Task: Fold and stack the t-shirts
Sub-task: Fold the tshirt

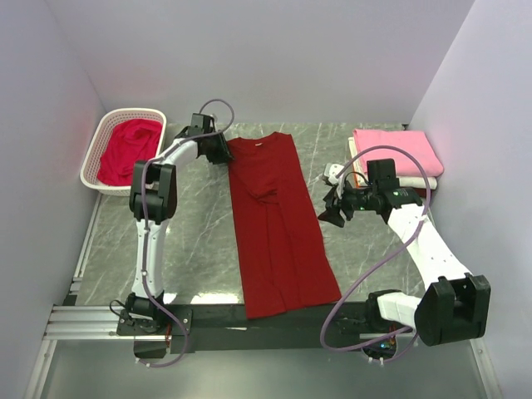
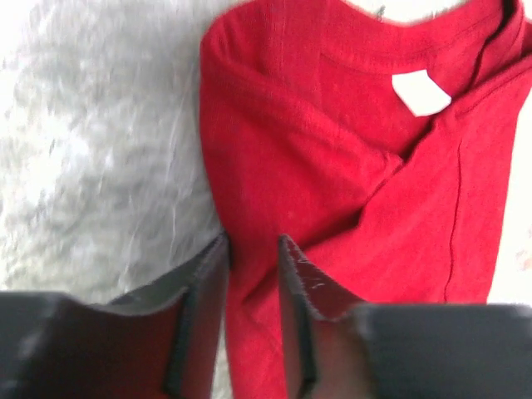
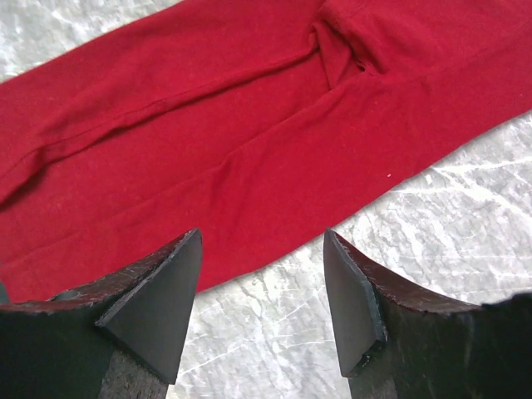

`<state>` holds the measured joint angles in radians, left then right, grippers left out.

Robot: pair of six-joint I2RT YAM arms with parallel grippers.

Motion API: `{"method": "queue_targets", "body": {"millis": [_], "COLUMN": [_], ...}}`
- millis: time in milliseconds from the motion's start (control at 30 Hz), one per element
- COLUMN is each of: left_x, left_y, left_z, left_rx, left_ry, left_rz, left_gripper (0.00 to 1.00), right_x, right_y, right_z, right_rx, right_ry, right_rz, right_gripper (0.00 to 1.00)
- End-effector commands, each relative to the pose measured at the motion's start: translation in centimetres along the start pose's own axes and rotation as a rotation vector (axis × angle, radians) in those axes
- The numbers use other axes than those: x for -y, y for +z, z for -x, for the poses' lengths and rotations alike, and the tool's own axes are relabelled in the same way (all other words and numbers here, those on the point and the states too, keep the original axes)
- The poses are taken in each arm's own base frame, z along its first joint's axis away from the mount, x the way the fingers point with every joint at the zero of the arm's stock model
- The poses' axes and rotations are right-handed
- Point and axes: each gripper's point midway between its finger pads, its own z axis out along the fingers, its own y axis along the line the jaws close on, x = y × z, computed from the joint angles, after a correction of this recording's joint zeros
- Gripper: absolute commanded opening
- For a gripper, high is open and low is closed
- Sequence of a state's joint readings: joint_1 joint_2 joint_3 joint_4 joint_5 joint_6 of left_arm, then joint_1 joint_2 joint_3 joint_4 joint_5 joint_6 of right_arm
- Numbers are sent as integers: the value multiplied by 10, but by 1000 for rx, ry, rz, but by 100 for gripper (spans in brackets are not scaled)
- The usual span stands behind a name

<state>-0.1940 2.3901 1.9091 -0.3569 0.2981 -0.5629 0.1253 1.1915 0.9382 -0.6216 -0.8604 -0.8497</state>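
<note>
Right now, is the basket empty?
No, a crimson shirt lies bunched inside the basket.

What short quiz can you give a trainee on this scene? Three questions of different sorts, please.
1. True or false: the right gripper holds the dark red shirt.
2. Where does the crimson shirt lie? A in the basket; B on the dark red shirt; C in the right gripper.
3. Which gripper is at the dark red shirt's collar end?
Key: 1 false; 2 A; 3 the left gripper.
</note>
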Motion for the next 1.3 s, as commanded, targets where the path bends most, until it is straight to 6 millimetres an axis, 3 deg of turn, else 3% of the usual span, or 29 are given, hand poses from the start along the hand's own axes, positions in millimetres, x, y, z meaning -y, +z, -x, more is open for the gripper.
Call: {"method": "queue_targets", "body": {"millis": [0, 133, 433, 533, 567, 667, 700, 767, 800, 833, 867, 900, 933, 967, 1000, 1033, 1067, 1100, 1133, 1167, 1200, 1233, 1267], "left_x": [-16, -31, -48, -50, -48, -36, -31, -14, -23, 4, 14, 9, 37, 51, 44, 82, 93, 89, 104, 113, 105, 123, 127], "left_y": [15, 25, 17, 18, 19, 7, -2, -43, -53, -105, -128, -141, -198, -221, -216, -263, -273, -269, -295, -303, -297, -315, -315], "left_z": [-16, -3, 69, 81, 81, 86, 90, 112, 107, 132, 141, 129, 140, 140, 106, 91, 71, 38, 22, -4, -31, -54, -70], "left_rx": [-68, -34, 147, 158, 148, 132, 143, 225, 238, 341, 396, 389, 487, 540, 482, 524, 502, 434, 443, 380, 320, 334, 342], "left_ry": [-4, -47, -152, -162, -153, -97, -46, 31, 95, 158, 211, 294, 348, 394, 427, 489, 515, 517, 550, 576, 576, 639, 688], "left_rz": [61, 104, 108, 66, 51, 6, -4, -2, 51, 41, 47, 82, 74, 42, 9, -148, -240, -300, -371, -474, -491, -534, -515], "left_gripper": [27, 1, 0, 0, 2, 30, 43, 55, 64, 67, 70, 75, 78, 86, 94, 99, 100, 99, 99, 100, 99, 99, 99], "right_x": [-3, -5, 4, 9, 11, 12, 9, 1, -9, -14, -21, -32, -42, -51, -62, -75, -81, -91, -98, -101, -105, -109, -111], "right_y": [-7, -9, -7, -5, -5, -3, -2, -1, -1, 1, 1, 5, 7, 9, 16, 22, 23, 35, 38, 38, 40, 40, 38], "right_z": [12, 14, 4, -3, -6, -12, -14, -17, -20, -26, -28, -31, -43, -45, -46, -65, -65, -60, -76, -72, -70, -67, -62], "right_rx": [52, 59, 28, 0, -15, -34, -36, -42, -43, -49, -54, -61, -79, -80, -78, -123, -130, -125, -172, -162, -153, -138, -121], "right_ry": [12, 22, 65, 86, 95, 93, 90, 42, 34, -39, -82, -127, -193, -248, -318, -346, -401, -491, -480, -509, -521, -521, -529], "right_rz": [6, 14, -11, -20, -26, -15, 0, 47, 87, 115, 140, 182, 217, 236, 267, 290, 281, 291, 287, 271, 272, 271, 267], "right_gripper": [67, 67, 66, 67, 67, 67, 67, 67, 69, 70, 70, 72, 73, 77, 84, 85, 85, 86, 86, 86, 86, 85, 85]}}
